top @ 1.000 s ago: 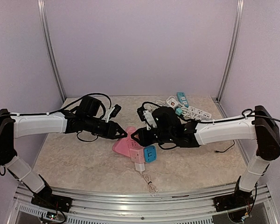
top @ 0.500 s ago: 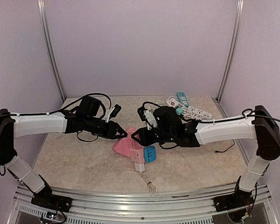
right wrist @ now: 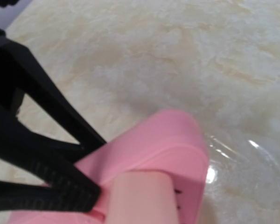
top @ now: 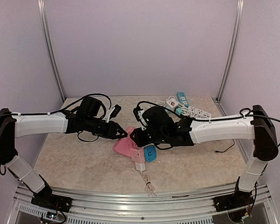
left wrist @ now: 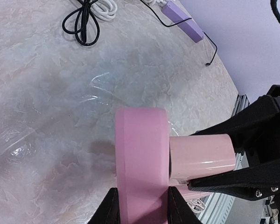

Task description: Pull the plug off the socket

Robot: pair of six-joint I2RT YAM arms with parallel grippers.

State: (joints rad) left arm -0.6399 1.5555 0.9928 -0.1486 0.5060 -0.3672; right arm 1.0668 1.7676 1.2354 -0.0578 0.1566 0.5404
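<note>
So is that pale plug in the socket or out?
In: the pale plug sits flush against the pink socket, no gap showing.

1. pink socket (left wrist: 141, 163): lower end cut off at bottom edge, left wrist view.
2. pale pink plug (right wrist: 140, 198): blurred, base cropped, right wrist view.
3. power strips (top: 199, 112), surface's far right corner: markings too small to read.

Pale plug (left wrist: 203, 156) seemingly in pink socket (left wrist: 142, 158).
</note>
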